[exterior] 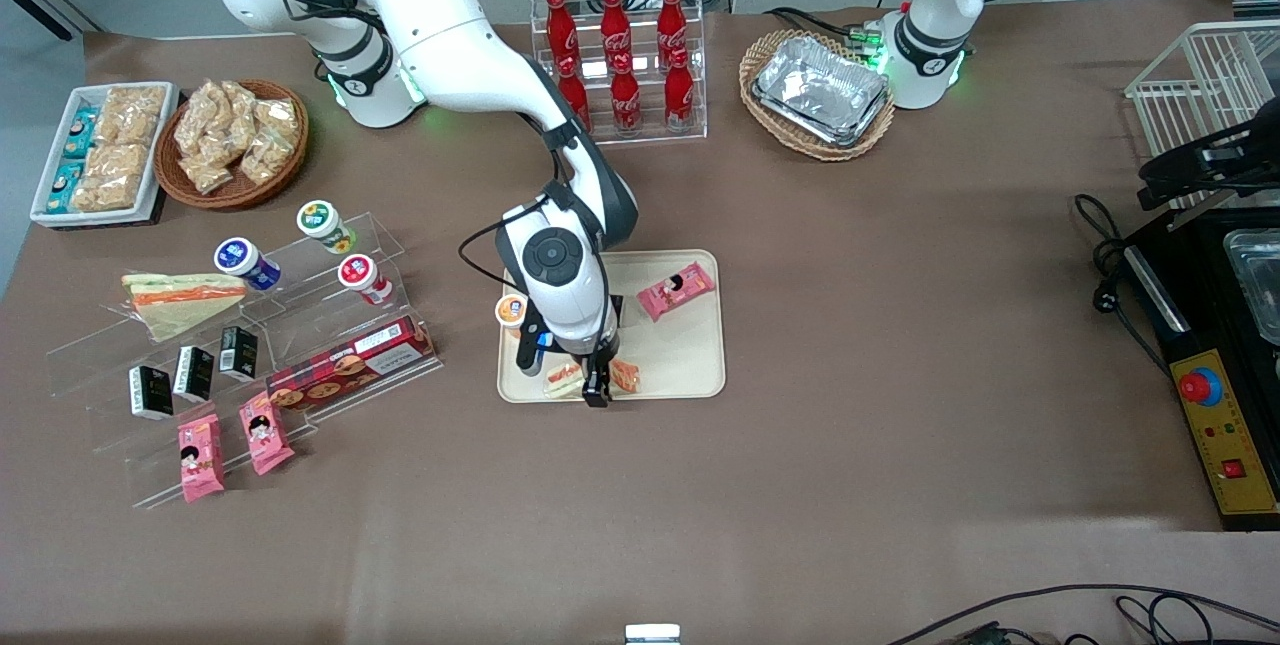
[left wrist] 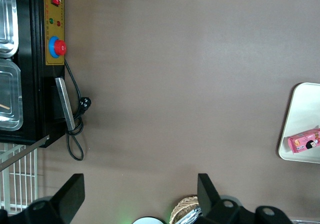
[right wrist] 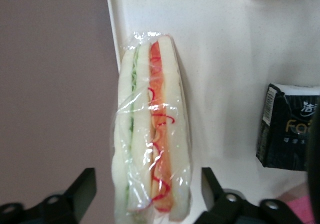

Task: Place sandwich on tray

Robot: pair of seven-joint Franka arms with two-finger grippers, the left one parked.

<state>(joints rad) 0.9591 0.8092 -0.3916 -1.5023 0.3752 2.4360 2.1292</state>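
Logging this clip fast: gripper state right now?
Gripper: open, fingers apart either side of the sandwich, which lies on the tray.

The working arm (exterior: 470, 55) is glossy white with rounded shells, black bands at its joints and a dark grey round cap on the wrist housing. Green light glows around its base ring. A thin black cable loops beside the wrist. The gripper (exterior: 597, 387) is black, with two dark fingers (right wrist: 75, 194) showing round screw holes.
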